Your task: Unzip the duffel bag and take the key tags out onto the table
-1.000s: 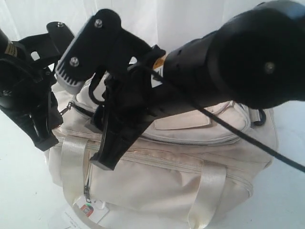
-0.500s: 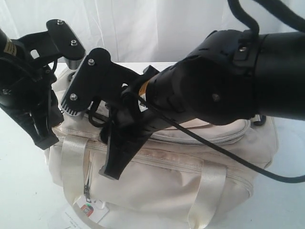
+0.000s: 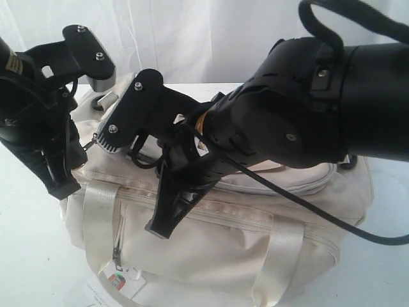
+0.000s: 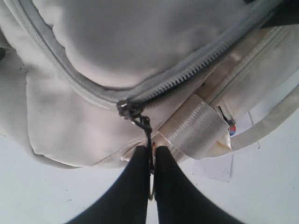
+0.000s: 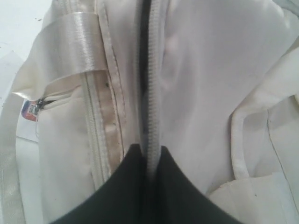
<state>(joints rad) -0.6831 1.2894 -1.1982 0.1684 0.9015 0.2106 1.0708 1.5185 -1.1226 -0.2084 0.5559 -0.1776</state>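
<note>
The cream duffel bag lies on the white table with its main zipper running along the top. My left gripper is shut on the dark metal zipper pull at the bag's left end; in the exterior view it hangs at the left. My right gripper is shut on the bag's zipper seam, pinching it between black fingers near the bag's front top edge. The key tags are hidden from every view.
A white paper hangtag with a red and blue mark lies on the table under the bag's front left corner. Webbing handles hang down the front. The right arm looms over the bag's middle.
The right arm has swung lower and its gripper has shifted right along the bag's top seam. The left gripper has stayed at the zipper pull.
</note>
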